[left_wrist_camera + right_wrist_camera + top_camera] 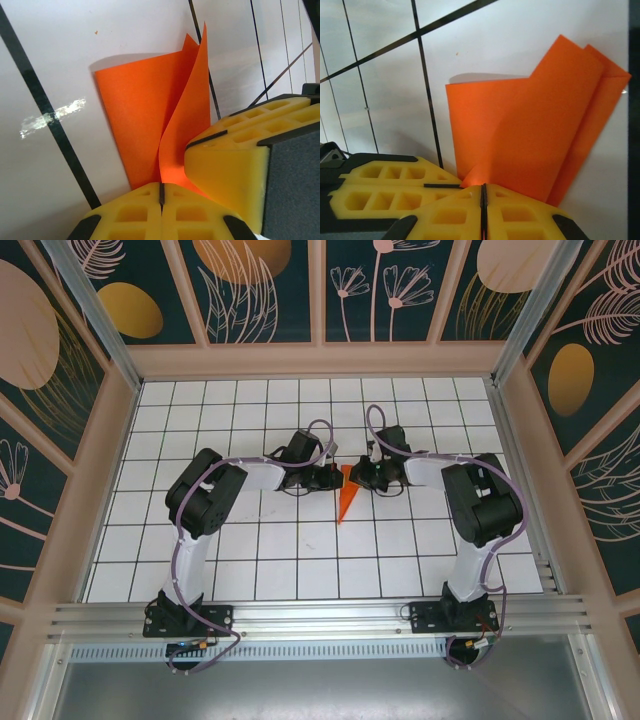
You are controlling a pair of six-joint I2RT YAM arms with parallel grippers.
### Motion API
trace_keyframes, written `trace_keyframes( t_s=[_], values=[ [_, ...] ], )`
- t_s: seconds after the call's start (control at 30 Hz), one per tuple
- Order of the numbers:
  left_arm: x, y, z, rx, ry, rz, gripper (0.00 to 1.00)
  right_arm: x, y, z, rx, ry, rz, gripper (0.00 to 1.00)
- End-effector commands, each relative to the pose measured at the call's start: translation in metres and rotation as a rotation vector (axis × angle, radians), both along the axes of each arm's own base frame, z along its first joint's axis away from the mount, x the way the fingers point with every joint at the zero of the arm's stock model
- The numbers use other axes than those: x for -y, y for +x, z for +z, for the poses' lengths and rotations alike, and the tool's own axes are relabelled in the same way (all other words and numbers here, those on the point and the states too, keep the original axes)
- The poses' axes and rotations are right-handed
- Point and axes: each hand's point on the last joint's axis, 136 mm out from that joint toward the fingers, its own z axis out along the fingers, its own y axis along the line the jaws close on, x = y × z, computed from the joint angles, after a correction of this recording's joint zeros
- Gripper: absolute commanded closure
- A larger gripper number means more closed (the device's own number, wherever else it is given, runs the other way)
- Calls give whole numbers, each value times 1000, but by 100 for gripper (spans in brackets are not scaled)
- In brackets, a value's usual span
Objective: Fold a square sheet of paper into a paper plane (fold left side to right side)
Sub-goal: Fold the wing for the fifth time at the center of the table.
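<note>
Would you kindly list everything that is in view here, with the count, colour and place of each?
folded paper: one, bright orange, mid-table between the two hands, one flap standing up
table: one, white with black grid lines, under everything
shiny strip: one, silvery, maybe tape, across a grid line beside the paper
wall panels: several, dark teal with peach plant prints, around the table
metal rail: one, silver, near edge, carrying both arm bases
left arm: one, black and grey, reaching in from the left
right arm: one, black and grey, reaching in from the right
left hand: one, yellow fingers, shut on the paper's edge
right hand: one, yellow fingers, slightly open at the paper's edge
</note>
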Motion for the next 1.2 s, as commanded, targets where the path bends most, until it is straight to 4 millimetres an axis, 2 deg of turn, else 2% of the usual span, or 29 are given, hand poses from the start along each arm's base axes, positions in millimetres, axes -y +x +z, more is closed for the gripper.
trace_keyframes(
  t_s=[0.0, 0.2, 0.37, 0.4, 0.53, 0.63, 0.77, 0.87, 1.0, 1.17],
  values=[
    [-18, -7, -37, -47, 96, 30, 100, 6, -8, -15, -34, -28, -10, 89],
    [-18, -6, -37, -49, 93, 30, 100, 7, -11, -22, -49, -33, -9, 89],
    [-18, -6, -27, -29, 82, 31, 100, 14, -21, -33, -77, -62, -12, 89],
    [-18, -6, -24, -23, 77, 32, 100, 16, -23, -36, -86, -66, -15, 89],
    [-24, -6, -4, 20, 83, 50, 84, 20, -32, -46, -109, -77, -15, 90],
    [-33, -7, 15, 62, 102, 68, 79, 21, -34, -48, -112, -78, -12, 90],
    [-46, -15, 36, 103, 110, 91, 77, 20, -33, -46, -105, -75, -9, 90],
    [-47, -27, 57, 125, 54, 78, 78, 20, -32, -46, -103, -74, -7, 90],
    [-29, -42, 94, 163, -64, 15, 78, 21, -33, -46, -101, -77, -4, 90],
    [6, -67, 103, 148, -128, -99, 78, 21, -33, -46, -100, -79, -4, 90]
  ],
)
